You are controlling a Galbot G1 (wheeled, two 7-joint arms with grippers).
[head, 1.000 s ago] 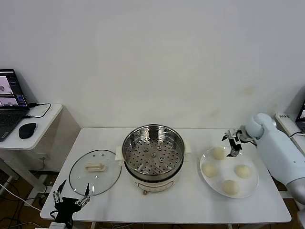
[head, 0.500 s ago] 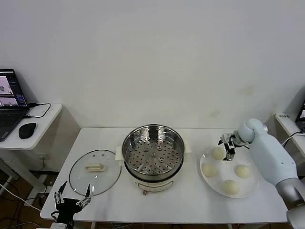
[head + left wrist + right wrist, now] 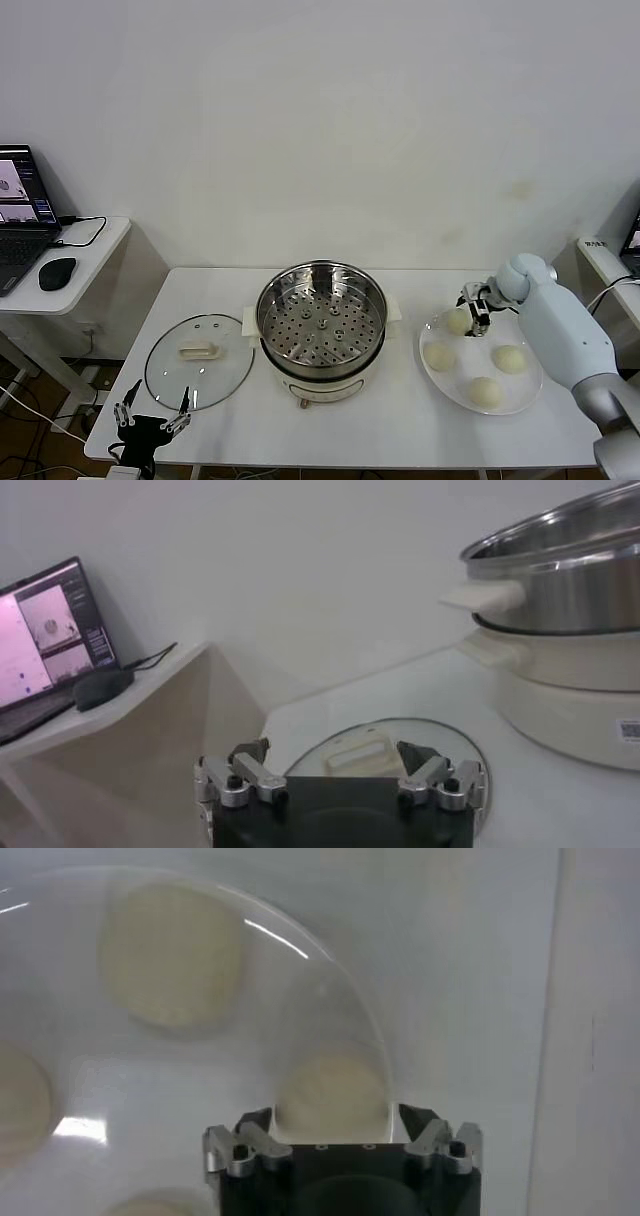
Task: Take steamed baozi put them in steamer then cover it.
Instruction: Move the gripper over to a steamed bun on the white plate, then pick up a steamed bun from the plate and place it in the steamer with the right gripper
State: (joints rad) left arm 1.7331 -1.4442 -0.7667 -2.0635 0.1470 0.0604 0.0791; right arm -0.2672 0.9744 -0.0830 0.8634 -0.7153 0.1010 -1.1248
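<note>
Since a second ago, the right claw (image 3: 474, 312) has come down around the back baozi (image 3: 458, 321) on the white plate (image 3: 520, 395), fingers wide on both sides, not squeezing. Left claw (image 3: 150, 415) waits wide open, holding nothing, by the glass lid (image 3: 200, 361). Steamer (image 3: 321, 320) sits mid-desk (image 3: 400, 425).

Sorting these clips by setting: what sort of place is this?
Probably a lab or test room, not a home kitchen: the steamer and plate sit on a plain white table against a bare wall, with a laptop on a side desk.
</note>
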